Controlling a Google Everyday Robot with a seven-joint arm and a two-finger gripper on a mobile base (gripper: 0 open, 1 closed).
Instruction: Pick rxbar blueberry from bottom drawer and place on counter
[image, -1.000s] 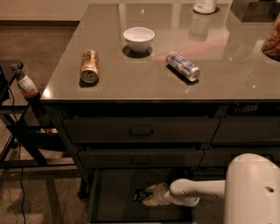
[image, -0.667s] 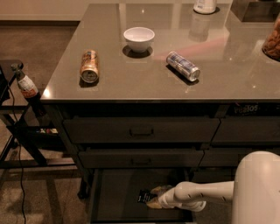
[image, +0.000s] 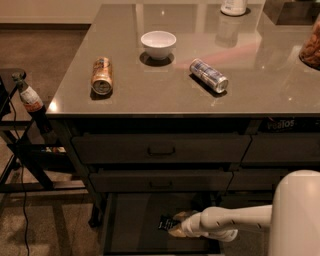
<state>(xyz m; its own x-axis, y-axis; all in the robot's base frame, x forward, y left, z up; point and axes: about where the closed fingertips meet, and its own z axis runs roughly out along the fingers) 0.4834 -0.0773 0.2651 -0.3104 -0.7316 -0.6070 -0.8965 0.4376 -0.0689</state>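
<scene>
The bottom drawer (image: 125, 235) stands pulled out under the two upper drawers. Inside it, my gripper (image: 175, 225) reaches in from the right on a white arm, low over the dark floor. Its tan fingers (image: 181, 216) are shut on the right end of the rxbar blueberry (image: 165, 222), a small dark wrapper with white print that sticks out to the left. The counter (image: 150, 95) is the glossy grey-brown top above the drawers.
On the counter lie a brown can (image: 101, 76) on its side, a white bowl (image: 158, 44) and a silver-blue can (image: 208, 75). A jar (image: 311, 47) is at the right edge. A bottle (image: 30, 97) sits on a black stand to the left.
The gripper and arm have drawn back a little to the right inside the drawer, and the dark wrapper has moved right with them.
</scene>
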